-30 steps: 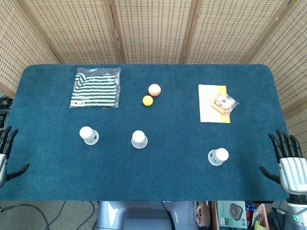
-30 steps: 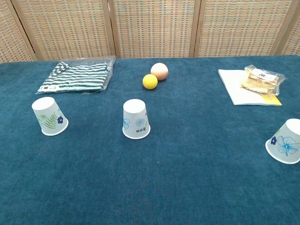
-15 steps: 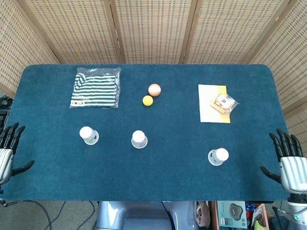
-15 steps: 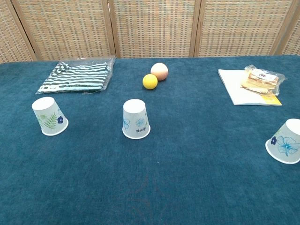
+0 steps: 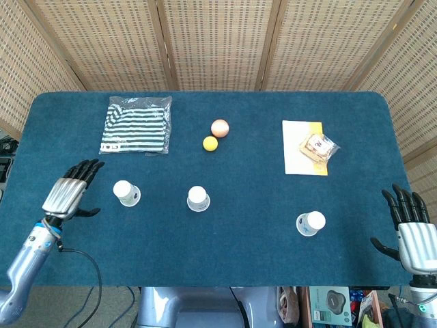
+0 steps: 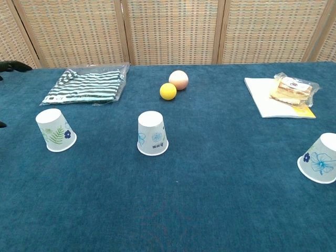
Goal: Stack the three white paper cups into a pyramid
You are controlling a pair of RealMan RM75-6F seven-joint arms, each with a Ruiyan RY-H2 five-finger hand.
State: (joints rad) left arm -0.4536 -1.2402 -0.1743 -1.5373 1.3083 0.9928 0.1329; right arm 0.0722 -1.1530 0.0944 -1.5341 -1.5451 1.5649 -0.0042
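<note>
Three white paper cups stand upside down on the blue table. The left cup (image 5: 125, 193) (image 6: 55, 130) has a fern print, the middle cup (image 5: 198, 198) (image 6: 152, 133) stands alone, and the right cup (image 5: 311, 223) (image 6: 320, 158) sits near the right edge. My left hand (image 5: 70, 190) hovers open over the table just left of the left cup, fingers spread, touching nothing. Only its fingertips (image 6: 13, 65) show at the chest view's left edge. My right hand (image 5: 412, 232) is open beyond the table's right front corner.
A bagged striped cloth (image 5: 136, 125) lies at the back left. A yellow ball (image 5: 210, 143) and a pink ball (image 5: 219, 128) sit behind the middle cup. A paper sheet (image 5: 300, 156) with a wrapped snack (image 5: 319, 147) lies at the back right.
My left hand has moved from off the table's left edge in over the table, close to the left cup. The cups and my right hand have stayed put.
</note>
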